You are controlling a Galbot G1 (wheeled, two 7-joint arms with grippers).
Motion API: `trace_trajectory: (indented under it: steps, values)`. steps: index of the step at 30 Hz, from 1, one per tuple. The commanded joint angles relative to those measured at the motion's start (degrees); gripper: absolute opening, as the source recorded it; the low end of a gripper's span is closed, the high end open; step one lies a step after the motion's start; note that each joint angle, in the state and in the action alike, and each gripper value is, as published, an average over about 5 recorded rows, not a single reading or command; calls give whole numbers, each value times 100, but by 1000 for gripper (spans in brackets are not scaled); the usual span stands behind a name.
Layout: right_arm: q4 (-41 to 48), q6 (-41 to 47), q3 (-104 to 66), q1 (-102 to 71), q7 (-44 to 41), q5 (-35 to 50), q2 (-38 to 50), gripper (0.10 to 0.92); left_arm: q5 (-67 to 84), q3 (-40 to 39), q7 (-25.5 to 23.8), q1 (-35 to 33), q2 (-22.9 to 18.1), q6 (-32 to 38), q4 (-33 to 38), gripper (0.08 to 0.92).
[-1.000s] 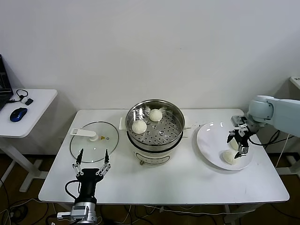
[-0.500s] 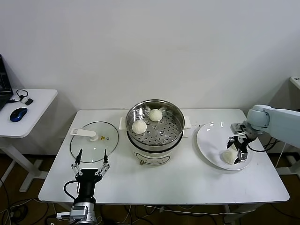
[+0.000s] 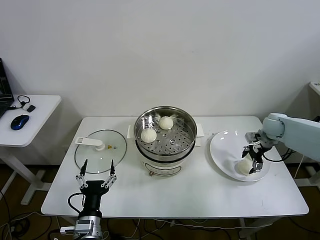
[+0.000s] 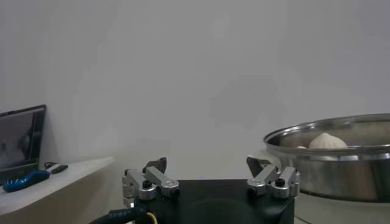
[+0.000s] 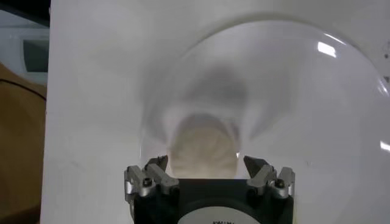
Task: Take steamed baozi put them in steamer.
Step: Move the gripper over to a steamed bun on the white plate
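Note:
The steel steamer [image 3: 165,146] stands mid-table with two baozi on its perforated tray, one on the left [image 3: 148,134] and one farther back [image 3: 166,122]. My right gripper [image 3: 253,159] is low over the white plate [image 3: 222,150], open. In the right wrist view its jaws [image 5: 205,164] straddle one baozi [image 5: 203,143] lying on the plate, not closed on it. That bun shows in the head view [image 3: 243,167] at the fingertips. My left gripper [image 3: 96,172] is open and empty, parked at the table's front left. The left wrist view shows it [image 4: 207,167] beside the steamer [image 4: 341,167].
A flat glass lid [image 3: 100,150] with a white handle lies left of the steamer. A small side table [image 3: 30,125] at far left carries a blue mouse [image 3: 20,121]. The plate sits near the table's right edge.
My right gripper has come down and slightly left over the plate, so the baozi now sits between its open jaws. The left arm and steamer have not moved.

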State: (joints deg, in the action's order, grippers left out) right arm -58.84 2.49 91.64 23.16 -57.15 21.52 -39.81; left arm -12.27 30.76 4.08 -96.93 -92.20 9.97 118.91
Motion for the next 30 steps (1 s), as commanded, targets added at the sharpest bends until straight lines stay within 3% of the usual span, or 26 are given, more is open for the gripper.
trace_trajectory:
  steps: [1,7,30]
  values:
    - [82,-13,-102,-109,-27,-64,-7,823,4,0,4,0,-280,-9,3,823]
    - [52,8,-87,-106,-56,-77,1,818,10,-2,4,-1,-280,-10,14,823]
    - [-54,64,41,131,13,-230,7,570,41,21,-6,-6,-280,3,66,823]
